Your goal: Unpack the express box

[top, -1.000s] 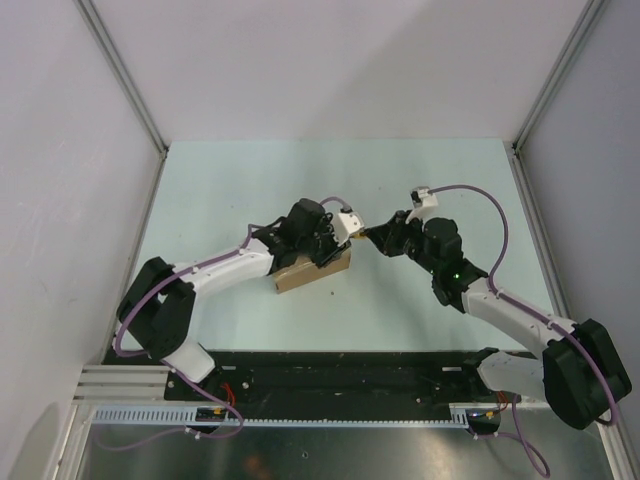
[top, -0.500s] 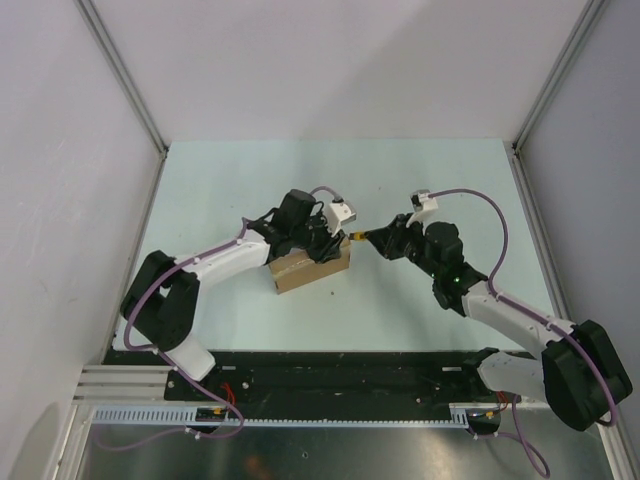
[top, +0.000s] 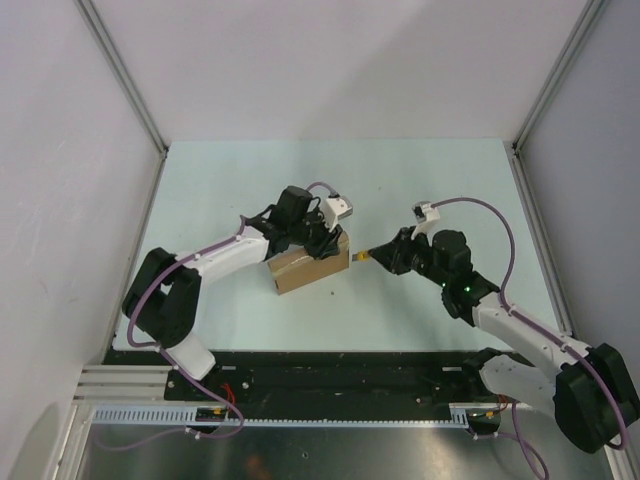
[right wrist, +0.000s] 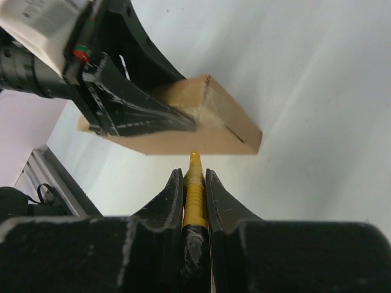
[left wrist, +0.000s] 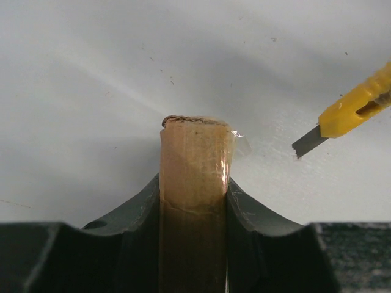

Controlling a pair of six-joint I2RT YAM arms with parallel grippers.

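Backed right claw (top: 380,256) toward lower right, pinched tight on yellow utility knife (left wrist: 351,110).
Clamping express box (top: 295,272) in left claw (left wrist: 194,186); seemingly sealed, nothing unpacked yet.

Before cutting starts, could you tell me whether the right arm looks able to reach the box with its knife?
Probably yes: the right claw grips the knife, blade aimed at the box, with only bare table between. The left claw clamps the box's sides, leaving the end facing the blade uncovered.
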